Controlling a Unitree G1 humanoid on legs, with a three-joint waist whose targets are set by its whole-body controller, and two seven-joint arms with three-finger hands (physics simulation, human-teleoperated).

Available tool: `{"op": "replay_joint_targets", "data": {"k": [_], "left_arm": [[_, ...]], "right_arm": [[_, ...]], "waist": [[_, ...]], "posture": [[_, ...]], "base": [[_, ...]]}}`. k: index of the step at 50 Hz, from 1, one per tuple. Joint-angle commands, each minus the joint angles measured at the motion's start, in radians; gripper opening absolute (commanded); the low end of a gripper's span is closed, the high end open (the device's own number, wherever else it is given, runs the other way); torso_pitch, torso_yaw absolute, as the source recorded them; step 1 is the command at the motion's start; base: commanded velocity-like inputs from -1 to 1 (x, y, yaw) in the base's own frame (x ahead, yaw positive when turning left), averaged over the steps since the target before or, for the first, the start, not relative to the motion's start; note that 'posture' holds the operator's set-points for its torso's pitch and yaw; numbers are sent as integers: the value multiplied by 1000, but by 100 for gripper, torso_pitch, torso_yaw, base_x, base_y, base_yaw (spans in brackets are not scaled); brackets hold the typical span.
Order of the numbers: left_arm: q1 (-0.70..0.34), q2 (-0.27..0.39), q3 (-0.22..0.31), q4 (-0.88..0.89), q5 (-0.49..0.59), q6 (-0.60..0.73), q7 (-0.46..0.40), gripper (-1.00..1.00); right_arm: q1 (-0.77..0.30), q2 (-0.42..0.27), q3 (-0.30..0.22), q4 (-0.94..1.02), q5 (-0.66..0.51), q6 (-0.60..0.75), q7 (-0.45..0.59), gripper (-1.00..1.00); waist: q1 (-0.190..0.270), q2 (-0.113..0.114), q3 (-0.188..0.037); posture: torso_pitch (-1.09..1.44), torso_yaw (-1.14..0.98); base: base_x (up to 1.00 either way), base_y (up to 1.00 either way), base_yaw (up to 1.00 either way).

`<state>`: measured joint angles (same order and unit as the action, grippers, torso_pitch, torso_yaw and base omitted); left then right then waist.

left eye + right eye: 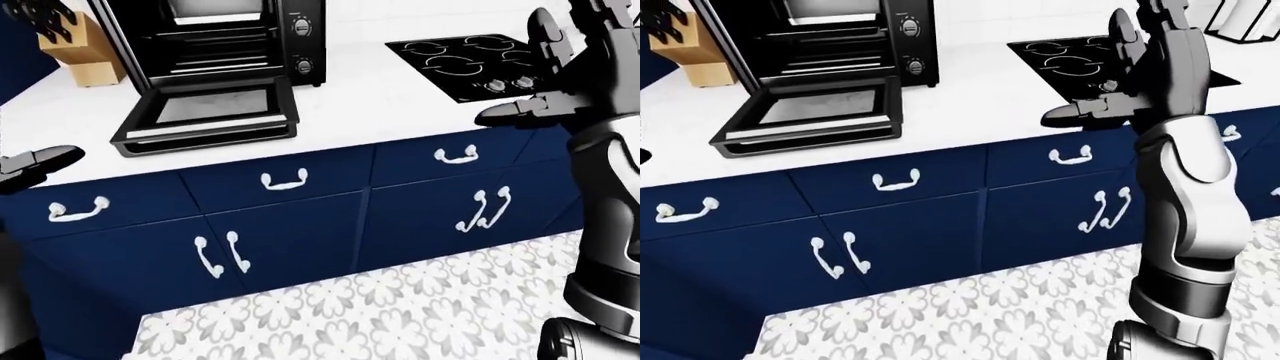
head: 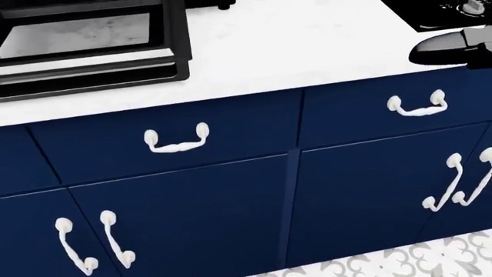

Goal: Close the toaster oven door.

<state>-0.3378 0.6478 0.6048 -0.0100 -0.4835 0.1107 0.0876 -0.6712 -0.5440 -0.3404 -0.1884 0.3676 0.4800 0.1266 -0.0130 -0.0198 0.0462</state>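
The black toaster oven [image 1: 230,34] stands on the white counter [image 1: 400,105] at the top left of the left-eye view. Its glass door [image 1: 205,112] hangs open, folded down flat toward the counter's edge; the head view shows its corner [image 2: 92,55]. My right hand [image 1: 1118,71] is raised over the counter's right part, well right of the door, with its fingers spread and nothing in them. One straight finger of my left hand [image 1: 40,161] enters at the left edge, below and left of the door, holding nothing.
A black cooktop [image 1: 470,56] lies in the counter behind my right hand. A wooden knife block [image 1: 85,52] stands left of the oven. Navy drawers and cabinet doors with white handles [image 2: 177,140] run under the counter, above a patterned tile floor [image 1: 380,307].
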Motion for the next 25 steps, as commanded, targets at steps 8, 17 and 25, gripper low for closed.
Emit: {"op": "replay_joint_targets", "data": {"k": [8, 17, 25], "left_arm": [[-27, 40, 32, -35, 0, -33, 9, 100], [-25, 40, 34, -33, 0, -37, 8, 100], [-23, 40, 34, -31, 1, -40, 6, 100]], "right_arm": [[-45, -15, -4, -44, 22, -16, -2, 100], [-40, -18, -6, -49, 27, -16, -3, 100], [-36, -19, -6, -53, 27, -16, 0, 100]], "waist": [[-2, 144, -35], [16, 35, -12], [6, -9, -28]], "posture": [[0, 0], [0, 0], [0, 0]], "base": [[15, 15, 0], [11, 19, 0], [11, 19, 0]]}}
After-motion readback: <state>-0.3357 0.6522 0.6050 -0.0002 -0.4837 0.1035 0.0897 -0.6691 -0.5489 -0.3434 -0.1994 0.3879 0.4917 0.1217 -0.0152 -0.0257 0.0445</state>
